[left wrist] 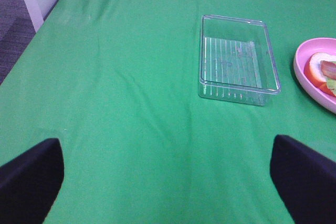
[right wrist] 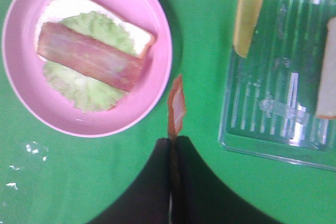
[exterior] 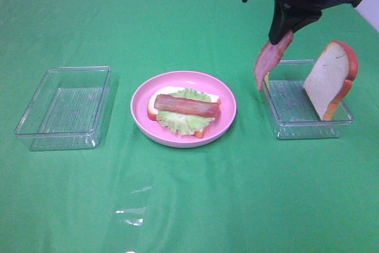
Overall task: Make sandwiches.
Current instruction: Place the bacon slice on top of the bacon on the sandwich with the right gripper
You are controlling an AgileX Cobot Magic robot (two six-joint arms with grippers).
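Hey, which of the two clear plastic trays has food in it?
The tray on the right of the high view: a bread slice leans upright in it, a yellow cheese slice against its opposite wall. The left tray holds nothing.

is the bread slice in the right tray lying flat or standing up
Standing on edge, tilted: the bread slice rises well above the rim of the clear tray, crust on top.

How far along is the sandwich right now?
Done: bottom bread slice, lettuce and one bacon strip are stacked on the pink plate. In hand: the right gripper holds a second bacon strip in the air between plate and right tray. Left: place that strip, then the cheese slice and top bread slice, both still in that tray.
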